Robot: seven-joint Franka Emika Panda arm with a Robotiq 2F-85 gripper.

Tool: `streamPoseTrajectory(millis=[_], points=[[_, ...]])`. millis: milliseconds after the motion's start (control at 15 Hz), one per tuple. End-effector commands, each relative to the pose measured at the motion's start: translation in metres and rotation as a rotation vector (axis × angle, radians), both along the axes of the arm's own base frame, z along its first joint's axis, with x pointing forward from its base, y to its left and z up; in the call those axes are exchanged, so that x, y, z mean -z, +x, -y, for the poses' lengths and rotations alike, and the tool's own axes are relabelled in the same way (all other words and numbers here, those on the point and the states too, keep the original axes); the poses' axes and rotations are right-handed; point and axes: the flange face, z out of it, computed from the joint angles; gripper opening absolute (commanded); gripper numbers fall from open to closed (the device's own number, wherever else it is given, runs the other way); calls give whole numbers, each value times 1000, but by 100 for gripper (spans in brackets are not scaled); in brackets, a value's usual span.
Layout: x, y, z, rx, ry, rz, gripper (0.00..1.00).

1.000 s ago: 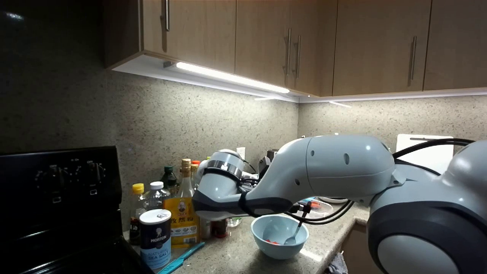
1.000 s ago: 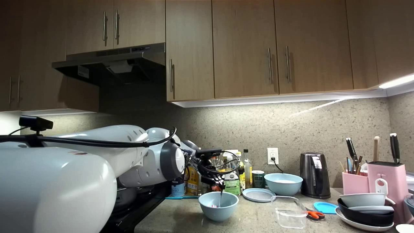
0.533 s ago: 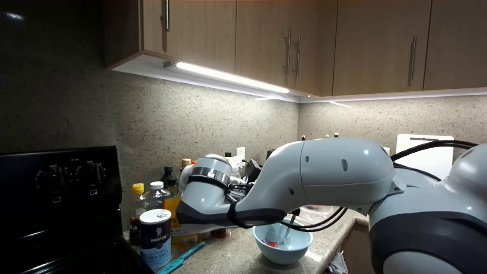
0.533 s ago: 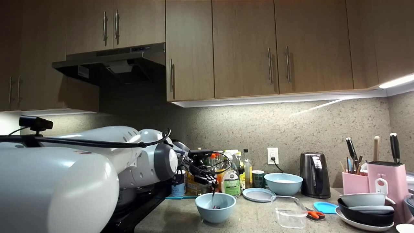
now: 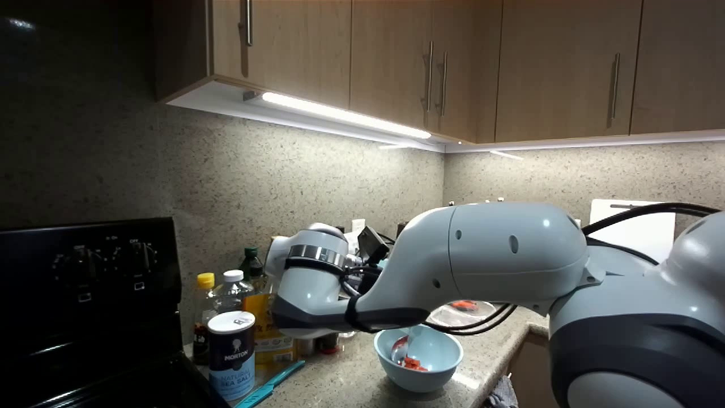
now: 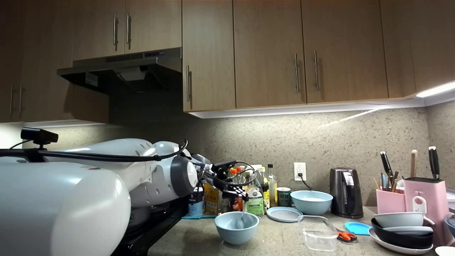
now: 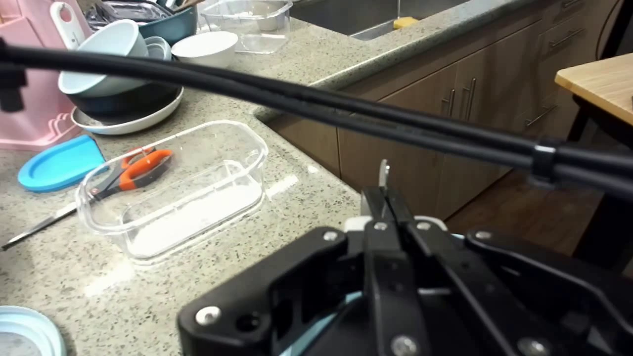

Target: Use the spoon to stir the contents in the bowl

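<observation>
In both exterior views the light-blue bowl point(image 5: 419, 378) point(image 6: 236, 234) stands on the counter with red pieces point(image 5: 413, 364) at its bottom, seen in only one of them. My gripper point(image 7: 384, 199) is shut on the spoon point(image 7: 384, 173), whose metal handle end pokes out past the fingertips in the wrist view. Just above the bowl's rim, the gripper point(image 6: 245, 196) shows in an exterior view, with the spoon point(image 6: 243, 217) reaching down into the bowl. The spoon's head point(image 5: 399, 352), smeared red, leans at the bowl's inner wall beside the pieces. The arm hides the gripper there.
Bottles point(image 6: 255, 201) and a salt canister point(image 5: 232, 354) line the wall behind the bowl. Along the counter stand a clear container point(image 7: 173, 198), scissors point(image 7: 143, 168), a wider light-blue bowl point(image 6: 311, 204), a kettle point(image 6: 346, 193) and stacked bowls. A black cable point(image 7: 296, 99) crosses the wrist view.
The spoon has swept through the bowl; its head has gone from the right of the red pieces to their left in an exterior view. The bowl has slid slightly, and the arm shifted.
</observation>
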Motion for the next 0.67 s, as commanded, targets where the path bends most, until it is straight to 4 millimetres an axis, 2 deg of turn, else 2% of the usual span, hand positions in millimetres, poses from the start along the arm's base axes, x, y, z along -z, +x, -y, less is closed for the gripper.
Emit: streamPoseTrajectory(millis=[0,333,600], points=[[-21,12,21,25,23,62,1],[-30,10,53,145,7,72,1],[-22,-7,62,267,-33,28,1]])
